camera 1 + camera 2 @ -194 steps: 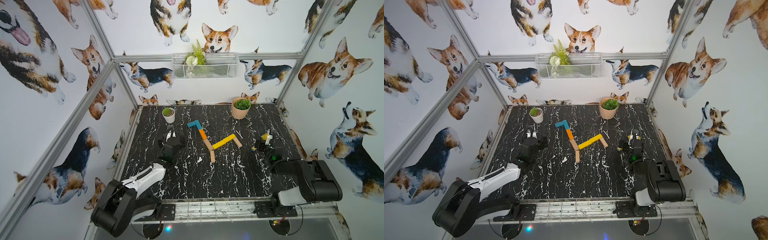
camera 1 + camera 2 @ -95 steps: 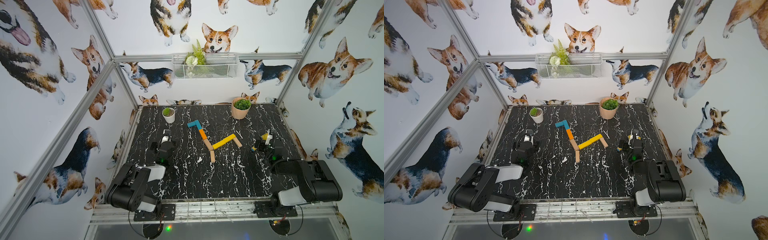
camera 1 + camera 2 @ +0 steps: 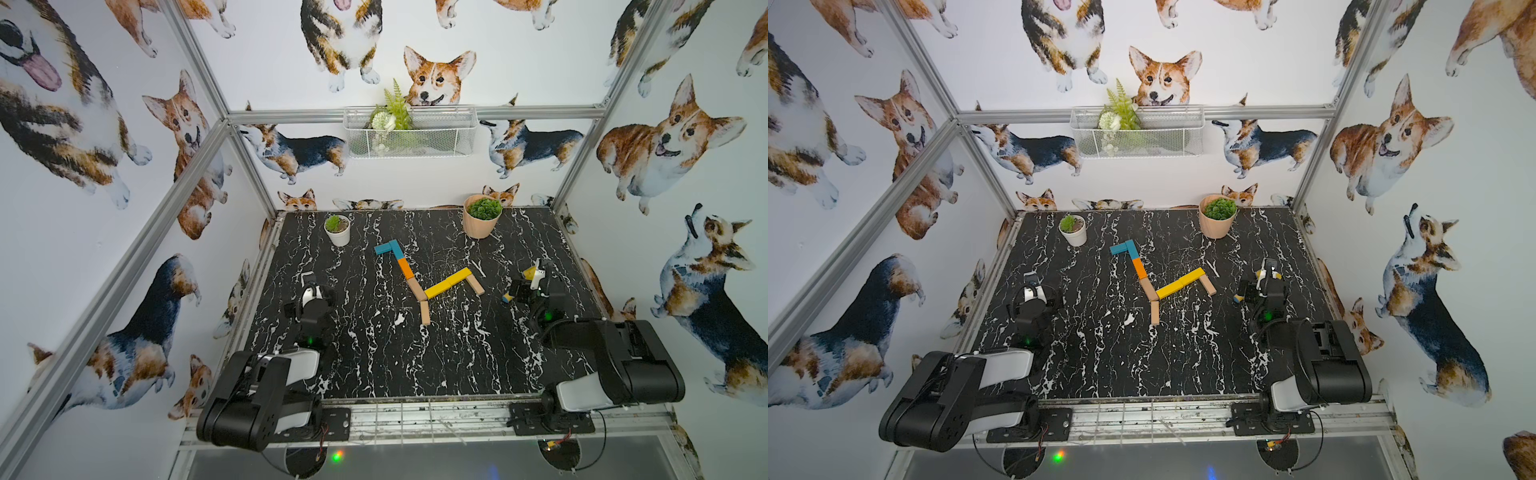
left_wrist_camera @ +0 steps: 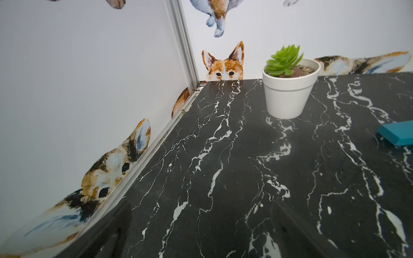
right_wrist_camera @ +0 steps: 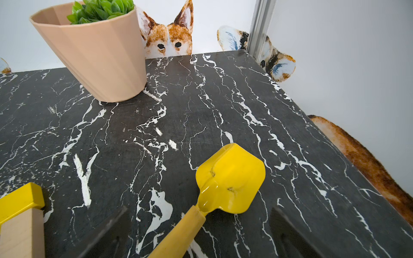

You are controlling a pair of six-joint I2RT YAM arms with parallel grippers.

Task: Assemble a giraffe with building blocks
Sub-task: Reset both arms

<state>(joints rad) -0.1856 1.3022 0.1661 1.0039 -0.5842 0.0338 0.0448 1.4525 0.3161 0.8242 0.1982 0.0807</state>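
Along the counter's point(image 3: 374, 353) side edges, about mid-depth, are both grippers: left gripper point(image 3: 309, 286) moving back toward its base by the left edge, right gripper point(image 3: 519, 284) parked by the right edge. Jaws on both are spread, nothing held.

Main risk IMO is the right gripper, since it's the closer one to the giraffe point(image 3: 417, 289). Its wrist view shows the back leg point(image 5: 22, 232) & the end of the yellow body point(image 5: 20, 200) just beside it. Any inward sweep could knock the bars apart; they prob. only butt together, not locked.

Giraffe lies flat at counter centre & looks complete. Tan front leg point(image 3: 424, 312) is nearest, then the sloping two-bar yellow body w/ back leg. Tan, orange & teal neck runs toward the far edge, w/ teal head point(image 3: 384, 248) pointing at the left edge. Joints look snug; can't rule out tiny gaps.

White pot point(image 3: 337, 235) & peach pot point(image 3: 478, 222) stand at the far edge, apart from it.
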